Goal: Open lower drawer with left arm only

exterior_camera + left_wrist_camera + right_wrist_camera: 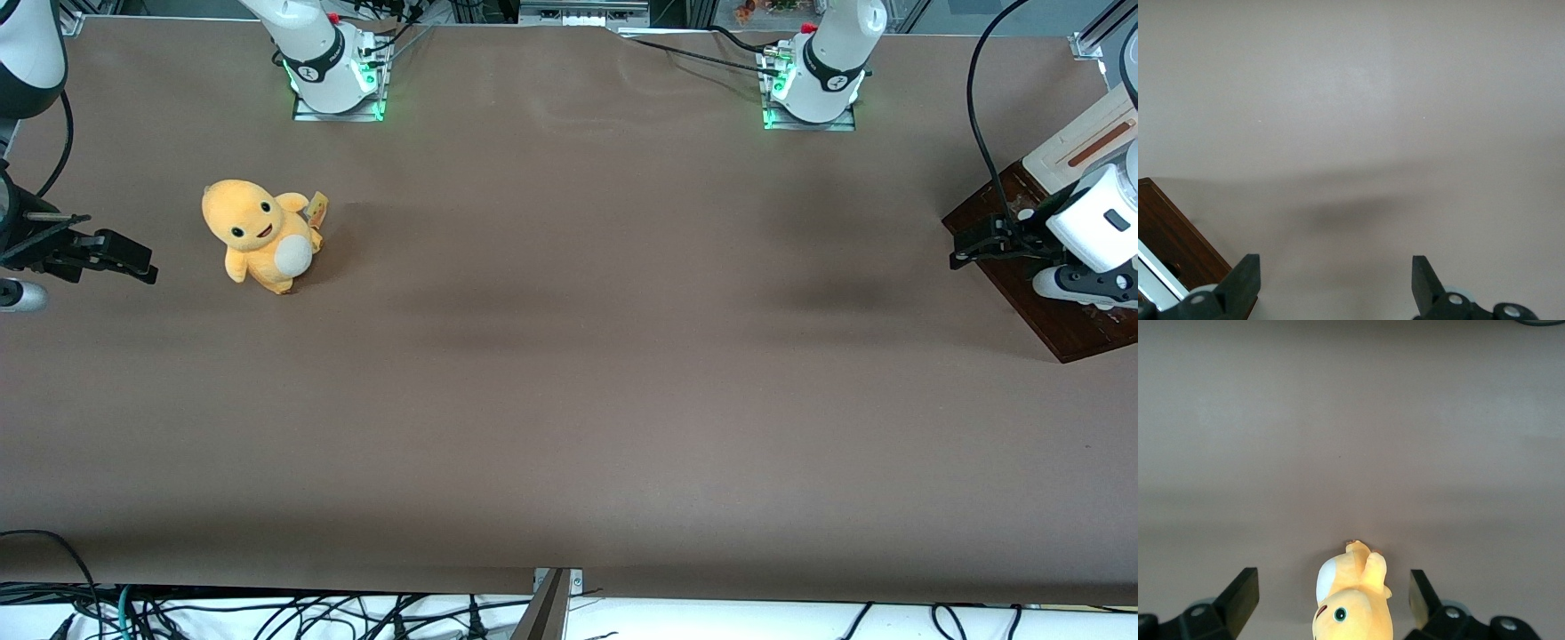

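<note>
End effector (1331,287): I am holding my fingers apart, empty, just beside the lower drawer (1040,293).
Risk: I am risking missing its handle and shoving it.

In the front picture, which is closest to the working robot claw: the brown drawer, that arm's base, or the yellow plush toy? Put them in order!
From the left gripper:
1. Lower drawer, right beside and under it.
2. Left arm's base, farther from the camera.
3. Yellow plush toy, toward the parked arm's end.

Robotics lab: two white arm bases w/ green status lights (336,111) bolted to a big brown-covered desk (569,400), aluminium frame rails at the edge farthest from the front camera, loose cable tangles (267,613) under the near edge.
</note>
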`<state>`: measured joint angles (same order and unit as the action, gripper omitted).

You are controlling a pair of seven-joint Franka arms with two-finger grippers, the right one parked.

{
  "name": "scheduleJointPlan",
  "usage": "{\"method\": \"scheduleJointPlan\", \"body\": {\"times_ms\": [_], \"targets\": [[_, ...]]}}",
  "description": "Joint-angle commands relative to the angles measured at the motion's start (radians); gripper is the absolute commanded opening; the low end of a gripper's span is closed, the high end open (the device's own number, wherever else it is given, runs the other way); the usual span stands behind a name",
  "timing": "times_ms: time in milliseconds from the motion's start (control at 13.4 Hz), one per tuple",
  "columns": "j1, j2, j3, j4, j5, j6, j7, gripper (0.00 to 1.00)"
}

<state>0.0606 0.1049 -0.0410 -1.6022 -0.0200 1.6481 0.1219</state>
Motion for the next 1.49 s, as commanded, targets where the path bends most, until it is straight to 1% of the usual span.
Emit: {"method": "scheduleJointPlan", "body": {"times_ms": [0,821,1045,1194,1269,1343,1418], "targets": [[-0.004,-0.022,0.004,-0.021,0.022,-0.005,0.018,1.0],[-0.004,-0.011,0.009,-0.021,0.022,-0.011,-0.002,1.0],[0.007,0.013,0.012,-0.019,0.022,-0.045,-0.089,1.0],[0.018,0.065,0.015,-0.016,0.032,-0.109,-0.129,1.0],[0.019,0.099,0.013,-0.013,0.091,-0.161,-0.14,1.0],[0.016,0.128,0.009,-0.013,0.186,-0.204,-0.151,1.0],[0.018,0.163,0.009,-0.015,0.257,-0.226,-0.151,1.0]]}}
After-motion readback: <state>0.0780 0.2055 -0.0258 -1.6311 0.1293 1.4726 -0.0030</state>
